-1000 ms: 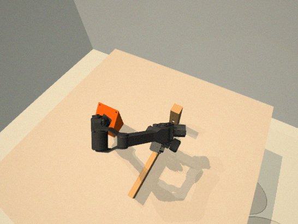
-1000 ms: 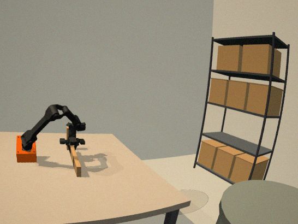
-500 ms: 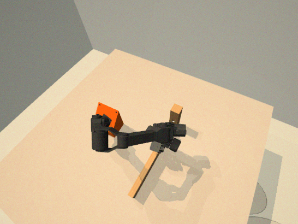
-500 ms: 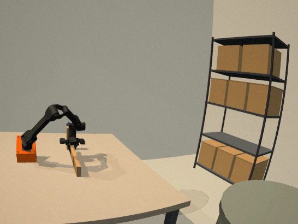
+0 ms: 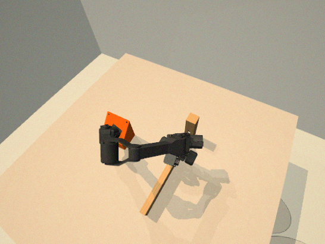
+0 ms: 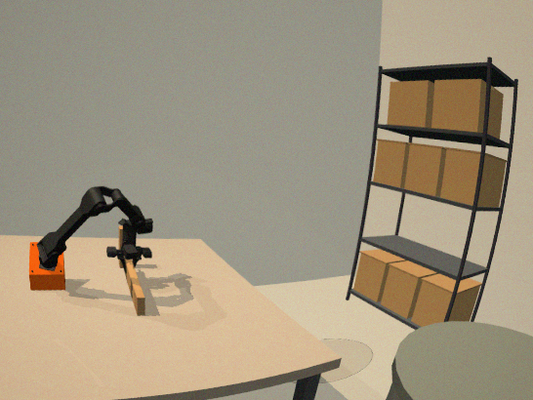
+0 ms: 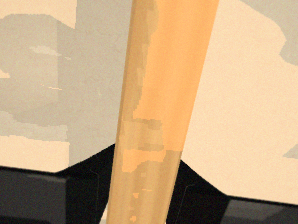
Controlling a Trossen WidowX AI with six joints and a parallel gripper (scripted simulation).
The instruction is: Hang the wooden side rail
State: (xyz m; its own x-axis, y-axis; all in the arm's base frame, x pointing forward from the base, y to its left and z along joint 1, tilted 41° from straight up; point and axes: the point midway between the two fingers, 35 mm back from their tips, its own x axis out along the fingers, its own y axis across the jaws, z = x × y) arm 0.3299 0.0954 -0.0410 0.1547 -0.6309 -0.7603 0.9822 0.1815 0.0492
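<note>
The wooden side rail (image 5: 158, 188) (image 6: 136, 292) (image 7: 172, 70) runs from under the gripper toward the front of the table. Its far end looks to be down on the table, with its shadow beside it. My gripper (image 5: 175, 163) (image 6: 130, 260) (image 7: 142, 147) is shut on the rail, one black finger on each side of it in the wrist view. The headboard post (image 5: 192, 119) (image 6: 121, 231) stands upright just behind the gripper, partly covered by the arm. The rail's post-side end, its steel hooks, and the post's slot and pins are hidden, so I cannot tell whether they touch.
The arm's orange base block (image 5: 118, 125) (image 6: 47, 280) stands on the table (image 5: 238, 128) (image 6: 220, 351) to the left of the post. A shelf rack with boxes (image 6: 459, 104) and a round grey-green object (image 6: 469, 361) are beyond the table in the exterior view.
</note>
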